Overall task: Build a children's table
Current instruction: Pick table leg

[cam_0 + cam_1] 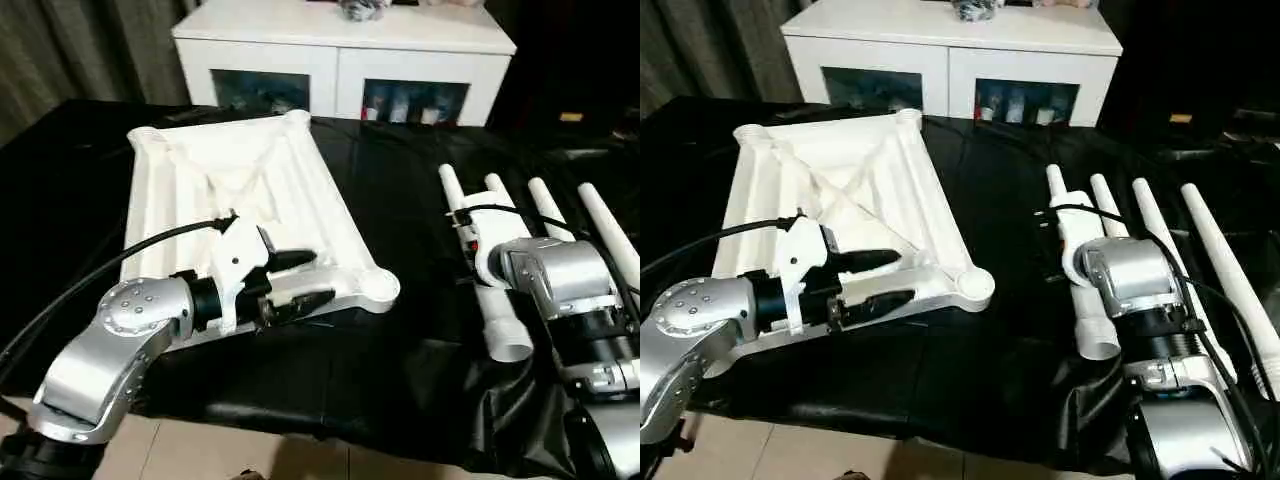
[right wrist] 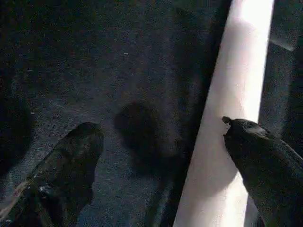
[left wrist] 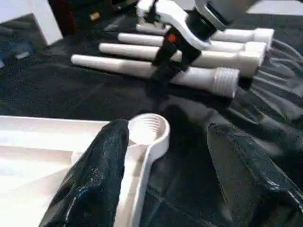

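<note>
White cabinet point(image 1: 340, 45) with glass doors, grey curtain point(image 1: 80, 50) beside it, black table covering point(image 1: 400, 200), pale tiled floor point(image 1: 200, 450)

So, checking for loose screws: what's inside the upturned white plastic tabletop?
Inside the white plastic tabletop: only X-braced ribs and round corner sockets. The left gripper covers part of its near edge.
</note>
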